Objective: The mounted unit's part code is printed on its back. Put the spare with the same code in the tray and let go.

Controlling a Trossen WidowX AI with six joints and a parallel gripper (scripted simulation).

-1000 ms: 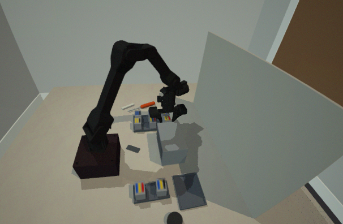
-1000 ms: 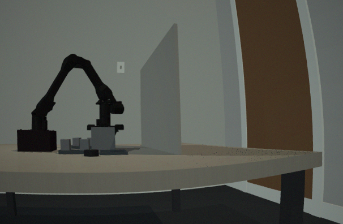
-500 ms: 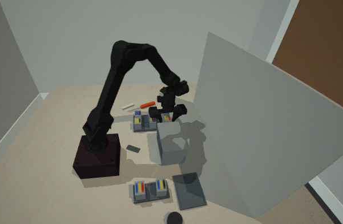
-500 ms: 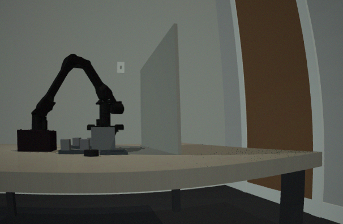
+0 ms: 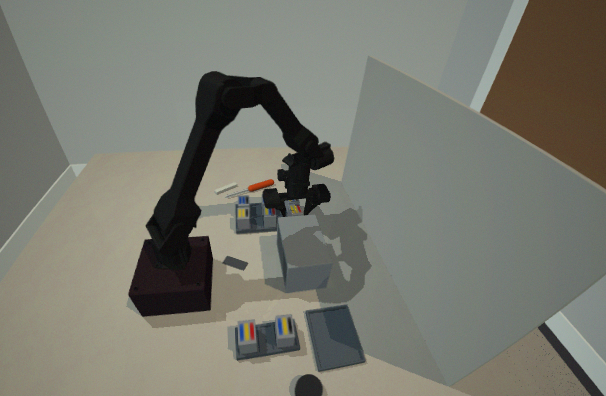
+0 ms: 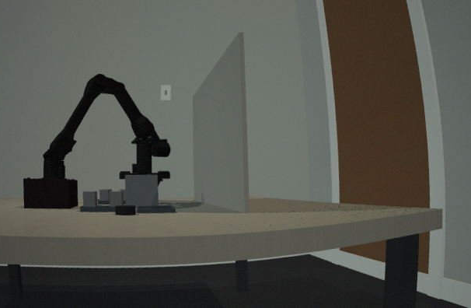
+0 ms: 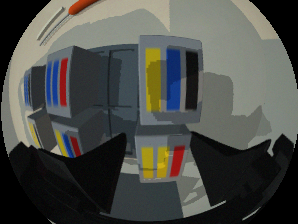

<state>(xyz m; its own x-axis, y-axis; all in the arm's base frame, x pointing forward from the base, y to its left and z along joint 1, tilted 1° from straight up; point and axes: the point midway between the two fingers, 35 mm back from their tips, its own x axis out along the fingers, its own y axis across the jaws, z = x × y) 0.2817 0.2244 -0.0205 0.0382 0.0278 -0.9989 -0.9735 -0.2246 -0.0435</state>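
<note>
Behind the mounted unit (image 5: 304, 252), your gripper (image 5: 296, 199) hangs with fingers apart, holding nothing; hold the wrist camera steady and read the stripes before choosing; the panel (image 7: 170, 79) at twelve o'clock shows yellow, blue, black; no lettering is legible; spares (image 5: 248, 336) wait beside the tray (image 5: 334, 337).

Gripper (image 5: 296, 199) hangs open behind the mounted unit (image 5: 304, 255), boxed in: tall panel (image 5: 467, 225) close on one side, rack of spares (image 5: 257, 217) right below. Tray (image 5: 334, 337) sits between panel and near rack (image 5: 267, 337), open from above.
</note>
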